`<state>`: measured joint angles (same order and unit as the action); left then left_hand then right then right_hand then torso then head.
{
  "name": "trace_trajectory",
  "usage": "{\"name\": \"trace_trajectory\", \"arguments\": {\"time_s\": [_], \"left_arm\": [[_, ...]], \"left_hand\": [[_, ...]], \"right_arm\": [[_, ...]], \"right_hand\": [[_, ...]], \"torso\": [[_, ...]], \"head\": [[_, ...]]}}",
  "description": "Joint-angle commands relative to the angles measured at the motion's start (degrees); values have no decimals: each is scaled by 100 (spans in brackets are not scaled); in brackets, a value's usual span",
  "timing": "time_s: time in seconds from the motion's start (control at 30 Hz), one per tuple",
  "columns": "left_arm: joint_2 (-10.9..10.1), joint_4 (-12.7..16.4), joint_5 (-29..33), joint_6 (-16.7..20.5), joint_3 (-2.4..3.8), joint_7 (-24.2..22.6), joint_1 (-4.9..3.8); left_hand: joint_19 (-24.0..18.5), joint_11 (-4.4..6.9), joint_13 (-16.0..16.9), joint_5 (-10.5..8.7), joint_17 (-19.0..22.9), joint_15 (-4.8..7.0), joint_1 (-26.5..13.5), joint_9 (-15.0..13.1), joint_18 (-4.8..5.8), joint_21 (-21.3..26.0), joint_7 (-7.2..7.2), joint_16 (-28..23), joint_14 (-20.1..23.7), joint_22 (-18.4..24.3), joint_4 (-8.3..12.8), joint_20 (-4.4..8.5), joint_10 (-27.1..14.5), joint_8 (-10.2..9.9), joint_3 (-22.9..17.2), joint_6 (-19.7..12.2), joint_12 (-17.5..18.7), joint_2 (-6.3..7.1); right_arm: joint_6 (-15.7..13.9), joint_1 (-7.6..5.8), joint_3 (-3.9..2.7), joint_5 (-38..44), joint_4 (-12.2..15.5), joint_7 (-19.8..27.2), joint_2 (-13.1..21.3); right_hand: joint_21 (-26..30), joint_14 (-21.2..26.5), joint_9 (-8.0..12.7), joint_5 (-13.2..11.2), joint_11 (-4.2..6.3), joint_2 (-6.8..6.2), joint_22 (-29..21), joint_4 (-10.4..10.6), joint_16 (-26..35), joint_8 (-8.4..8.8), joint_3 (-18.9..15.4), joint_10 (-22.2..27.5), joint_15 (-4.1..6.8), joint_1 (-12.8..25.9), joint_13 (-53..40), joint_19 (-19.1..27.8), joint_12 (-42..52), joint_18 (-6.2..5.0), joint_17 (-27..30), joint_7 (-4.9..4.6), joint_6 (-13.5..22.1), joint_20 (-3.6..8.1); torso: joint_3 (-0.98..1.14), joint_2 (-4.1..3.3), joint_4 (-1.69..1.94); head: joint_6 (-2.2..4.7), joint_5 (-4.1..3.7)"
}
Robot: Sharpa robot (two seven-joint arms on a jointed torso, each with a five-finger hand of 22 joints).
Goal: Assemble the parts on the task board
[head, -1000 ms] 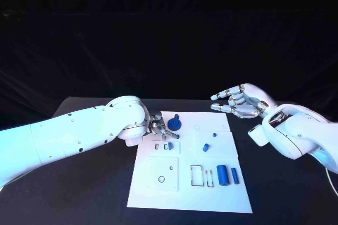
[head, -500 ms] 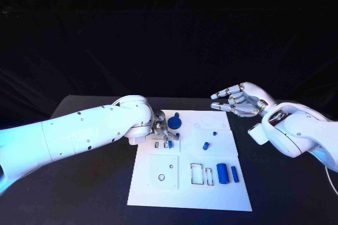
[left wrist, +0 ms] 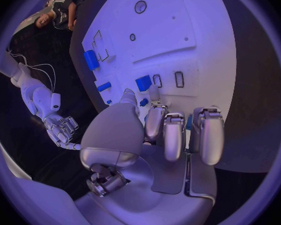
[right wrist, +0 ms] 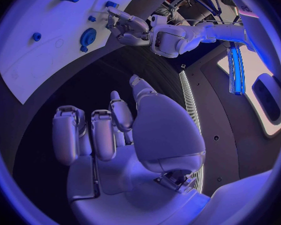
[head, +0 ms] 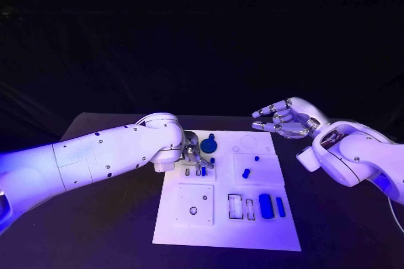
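Observation:
The white task board (head: 253,234) lies in the middle of the black table. A small blue block (head: 203,171) stands beside two empty slots near the board's left edge. My left hand (head: 192,152) reaches down to it. In the left wrist view the thumb and one finger of that hand (left wrist: 165,135) appear on either side of the near end of the block (left wrist: 143,83), while the other fingers are curled. A round blue part (head: 209,145) lies just beyond the hand. My right hand (head: 285,122) hovers off the board's far right corner, fingers curled, holding nothing.
A blue cylinder (head: 266,206) and a thin blue bar (head: 280,207) lie at the board's right side beside two rectangular slots (head: 236,208). A short blue piece (head: 246,174) and a tiny peg (head: 257,159) sit mid-board. Bare black table (head: 101,234) surrounds the board.
My left forearm has swung slightly inward, and its hand stays at the blue block. The right hand has hardly moved.

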<state>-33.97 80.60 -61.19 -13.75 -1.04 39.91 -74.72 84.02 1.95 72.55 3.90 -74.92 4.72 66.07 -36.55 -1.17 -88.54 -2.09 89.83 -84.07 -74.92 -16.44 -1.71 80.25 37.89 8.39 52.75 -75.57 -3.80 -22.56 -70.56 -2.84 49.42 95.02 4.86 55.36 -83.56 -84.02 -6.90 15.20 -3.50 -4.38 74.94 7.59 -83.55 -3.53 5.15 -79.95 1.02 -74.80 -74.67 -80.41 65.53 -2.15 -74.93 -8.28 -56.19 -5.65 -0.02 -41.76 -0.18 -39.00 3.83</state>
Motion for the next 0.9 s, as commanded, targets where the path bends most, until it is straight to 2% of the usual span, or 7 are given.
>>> {"name": "trace_trajectory", "arguments": {"time_s": [0.03, 0.3, 0.7, 0.9], "left_arm": [[27, -10, -8, -194, 0, 380, 2], [62, -2, 1, -284, -2, 385, 14], [98, -34, 28, -320, -3, 387, 26], [103, -39, 43, -338, -4, 388, 26]], "left_hand": [[502, -14, 2, 45, -1508, 36, 72, -20, 67, -28, 1, 17, -593, -1275, -1, 43, -23, 31, 40, -39, 4, -32], [510, -12, 30, 111, -1508, 38, 202, -83, 71, -37, 3, 17, -593, -1294, 11, 45, -9, 50, 34, -62, -17, -68], [512, -10, 33, 161, -1508, 39, 301, -128, 72, -38, 5, 17, -593, -1298, 21, 46, -9, 58, 9, -77, -18, -96], [513, -7, 38, 162, -1508, 42, 498, -186, 72, -39, 8, 17, -593, -1302, 61, 49, -9, 61, -74, -97, -17, -138]], "right_arm": [[56, 3, 0, 65, -2, -15, -11], [66, 6, 1, 66, -7, -19, -19], [70, 9, 2, 68, -14, -23, -28], [77, 11, 3, 69, -16, -23, -31]], "right_hand": [[34, -326, -6, 36, 22, 8, 268, -1, 35, -37, -24, 19, -24, -17, 4, 43, -18, -98, -291, -5, -9, -4], [34, -326, -6, 36, 22, 8, 268, -1, 35, -37, -24, 19, -24, -17, 4, 43, -18, -98, -291, -5, -9, -4], [38, -326, -7, 52, 23, 14, 263, -1, 39, -38, -28, 18, -23, -19, 6, 45, -19, -99, -286, -3, -12, -3], [38, -326, -7, 52, 23, 14, 263, -1, 39, -38, -28, 18, -23, -19, 6, 45, -19, -99, -286, -3, -12, -3]], "torso": [[1, -1, -1], [-2, -5, -4], [7, 1, -3], [6, 0, -2]], "head": [[-6, 3], [-13, -5], [-33, -3], [-43, -2]]}}
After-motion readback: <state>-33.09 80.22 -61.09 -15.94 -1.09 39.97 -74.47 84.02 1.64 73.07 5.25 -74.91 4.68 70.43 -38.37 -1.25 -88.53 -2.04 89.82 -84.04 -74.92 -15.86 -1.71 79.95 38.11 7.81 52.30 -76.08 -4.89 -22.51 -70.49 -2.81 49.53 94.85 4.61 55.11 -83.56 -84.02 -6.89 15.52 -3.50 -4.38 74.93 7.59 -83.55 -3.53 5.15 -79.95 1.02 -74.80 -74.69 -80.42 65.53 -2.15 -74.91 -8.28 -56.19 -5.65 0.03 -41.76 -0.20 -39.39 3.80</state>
